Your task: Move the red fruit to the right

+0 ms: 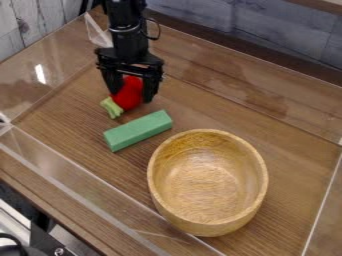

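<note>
Wooden table (254, 95) is sitting inside clear plastic walls (47, 165) fencing its left, near and right edges. Bare wood is lying open right of the arm, toward the far right wall. Big wooden bowl (207, 182) is taking up the near-right area. Black robot arm is coming straight down at upper left; its gripper (130, 92) is hanging spread wide, jaws straddling the red fruit (126, 92), not clenched on it. Flat green block (139, 130) is lying just below the fruit, long axis diagonal, near but apart. The fruit is lying tilted, long axis diagonal, green leafy end pointing lower-left.
</note>
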